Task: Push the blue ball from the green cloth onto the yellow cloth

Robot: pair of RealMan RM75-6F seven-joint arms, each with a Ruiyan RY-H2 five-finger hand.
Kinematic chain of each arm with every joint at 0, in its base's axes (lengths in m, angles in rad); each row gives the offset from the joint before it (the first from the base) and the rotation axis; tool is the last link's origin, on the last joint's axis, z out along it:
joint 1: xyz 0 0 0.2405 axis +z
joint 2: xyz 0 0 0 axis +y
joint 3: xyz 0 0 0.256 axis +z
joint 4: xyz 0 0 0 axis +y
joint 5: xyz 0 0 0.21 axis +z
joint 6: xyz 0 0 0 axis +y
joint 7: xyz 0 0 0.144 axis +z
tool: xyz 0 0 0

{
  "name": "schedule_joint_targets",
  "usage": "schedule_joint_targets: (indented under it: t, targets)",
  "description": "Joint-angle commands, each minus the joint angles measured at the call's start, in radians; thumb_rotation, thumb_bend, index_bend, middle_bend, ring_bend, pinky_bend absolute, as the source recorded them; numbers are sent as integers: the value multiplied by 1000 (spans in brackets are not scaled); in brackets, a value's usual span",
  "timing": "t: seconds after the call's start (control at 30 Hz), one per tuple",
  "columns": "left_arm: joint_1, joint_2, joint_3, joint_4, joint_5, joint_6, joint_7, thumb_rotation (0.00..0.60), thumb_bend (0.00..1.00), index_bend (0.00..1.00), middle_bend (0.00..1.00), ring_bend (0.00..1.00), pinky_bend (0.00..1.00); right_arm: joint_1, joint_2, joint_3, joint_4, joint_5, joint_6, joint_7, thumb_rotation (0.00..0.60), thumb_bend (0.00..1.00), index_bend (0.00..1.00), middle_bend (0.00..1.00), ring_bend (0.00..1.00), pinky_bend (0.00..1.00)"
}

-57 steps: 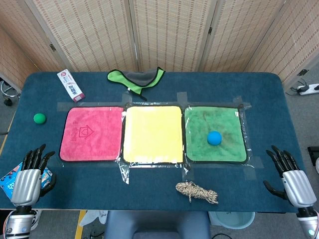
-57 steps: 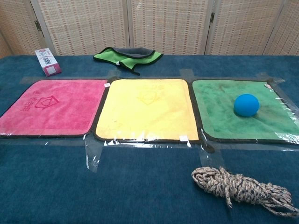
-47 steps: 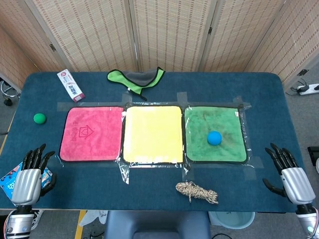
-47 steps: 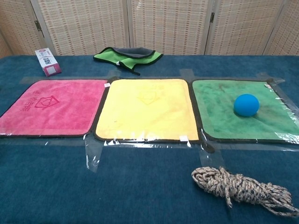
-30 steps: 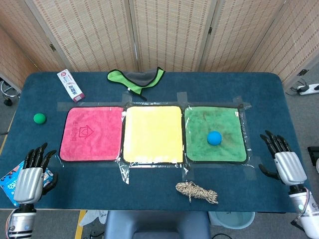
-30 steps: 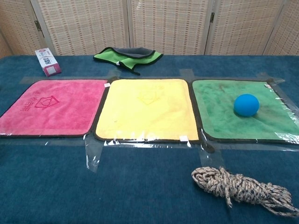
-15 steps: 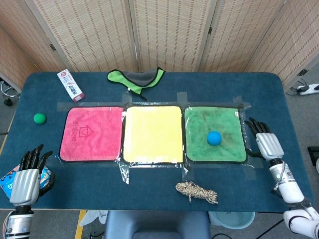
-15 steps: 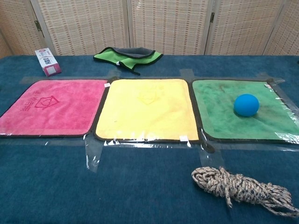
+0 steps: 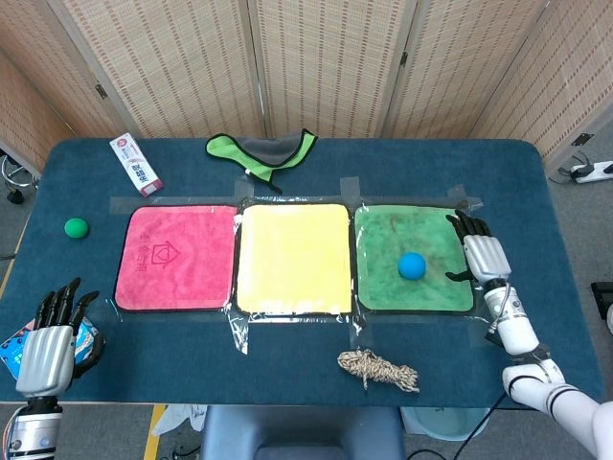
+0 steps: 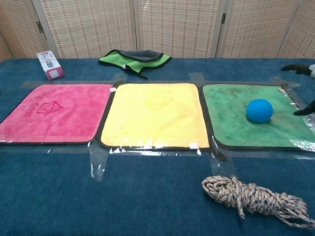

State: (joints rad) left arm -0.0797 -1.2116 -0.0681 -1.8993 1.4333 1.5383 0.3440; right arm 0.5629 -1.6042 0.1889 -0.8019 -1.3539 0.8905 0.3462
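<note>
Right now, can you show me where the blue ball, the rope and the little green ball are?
blue ball (image 9: 412, 265), head view, middle of the ball.
rope (image 10: 253, 198), chest view, middle of the coiled bundle.
green ball (image 9: 76, 227), head view, middle of the ball.

Head view: looking steeply down from above the near edge, taking in the whole table (image 9: 287, 383), the folding screens behind it and floor at both sides.
Chest view: low and close, facing across the tabletop toward the screens, cropped at the sides.
Shared: red cloth (image 9: 176, 257), yellow cloth (image 9: 293, 257), green cloth (image 9: 414, 257), rope bundle (image 9: 377, 369).
</note>
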Motion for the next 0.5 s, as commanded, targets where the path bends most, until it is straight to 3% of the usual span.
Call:
schedule_joint_targets:
  t: [0.03, 0.5]
  targets:
    - [1, 0, 0, 0, -1, 1, 0, 600, 509, 193, 51, 60, 0, 34, -40, 8, 52, 1, -18, 8, 600, 141, 0, 0, 0, 0]
    - [17, 8, 7, 3, 2, 18, -15, 600, 509, 193, 51, 61, 0, 116, -156, 7, 180, -13, -36, 18, 600, 141, 0, 0, 0, 0]
